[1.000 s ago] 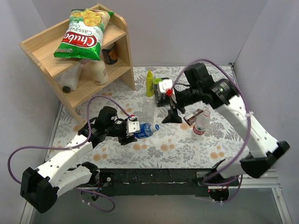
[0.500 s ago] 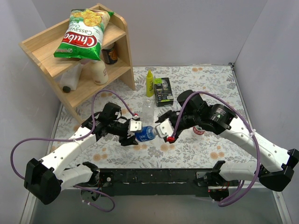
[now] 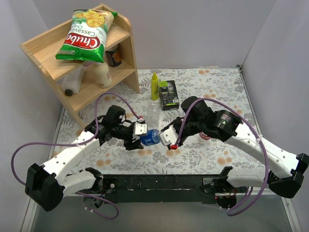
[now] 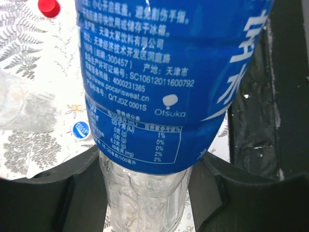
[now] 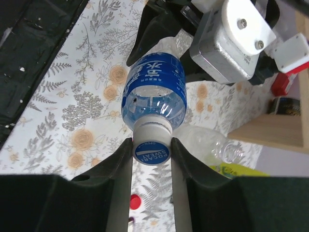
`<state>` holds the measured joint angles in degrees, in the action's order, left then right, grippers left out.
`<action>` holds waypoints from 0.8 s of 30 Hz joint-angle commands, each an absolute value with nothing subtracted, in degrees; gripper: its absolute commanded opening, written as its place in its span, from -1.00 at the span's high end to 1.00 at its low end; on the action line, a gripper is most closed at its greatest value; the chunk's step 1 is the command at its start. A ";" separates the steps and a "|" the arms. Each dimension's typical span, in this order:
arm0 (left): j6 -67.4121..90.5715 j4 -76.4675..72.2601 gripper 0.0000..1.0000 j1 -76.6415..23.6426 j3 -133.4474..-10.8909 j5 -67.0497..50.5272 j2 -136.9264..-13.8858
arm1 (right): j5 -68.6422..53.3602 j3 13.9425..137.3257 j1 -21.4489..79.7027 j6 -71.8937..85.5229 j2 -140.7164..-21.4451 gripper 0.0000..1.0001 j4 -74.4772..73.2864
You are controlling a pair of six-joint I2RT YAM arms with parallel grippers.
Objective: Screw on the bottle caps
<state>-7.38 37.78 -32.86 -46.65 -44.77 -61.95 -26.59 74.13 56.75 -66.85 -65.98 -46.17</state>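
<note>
Floral tabletop (image 3: 212, 82), left fingers (image 4: 48, 193) clamped on blue-labelled bottle (image 4: 169, 72), right fingers (image 5: 116, 188) pinching its white cap (image 5: 152, 151)

High view over table (image 3: 217, 82), wrist views close, sharing blue-labelled bottle (image 5: 154, 89)

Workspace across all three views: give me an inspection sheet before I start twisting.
Surface: floral-patterned table, flat.
Job's things: blue-labelled clear plastic bottle held sideways; small blue-topped white screw cap at its neck; second blue-topped cap and red cap loose on the table; unlabelled clear bottle uncapped; red-and-white-labelled bottle mostly hidden behind the right arm.
Clutter: yellow squeeze bottle, black box.
Grippers: left gripper shut on the bottle's body; right gripper shut on the cap.
Cables: purple cables loop off both arms.
Surroundings: wooden shelf holding green chip bag; grey walls.
</note>
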 commanded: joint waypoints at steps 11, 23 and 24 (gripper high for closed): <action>9.76 9.49 1.00 -36.73 -40.00 -17.50 -52.30 | -45.93 89.48 41.00 -4.17 -87.08 0.88 -49.32; -1.48 29.07 1.00 -37.09 -41.31 -35.32 -53.61 | -44.30 92.13 38.84 -50.80 -75.10 -0.78 -53.26; -2.80 30.22 1.00 -37.09 -41.66 -36.46 -54.22 | -42.30 90.20 39.72 -53.59 -73.32 -0.75 -52.91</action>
<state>3.44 22.61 -36.80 -39.03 -27.38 -53.91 -44.01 94.00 38.22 -29.80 -84.03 -51.22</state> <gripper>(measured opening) 0.532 0.887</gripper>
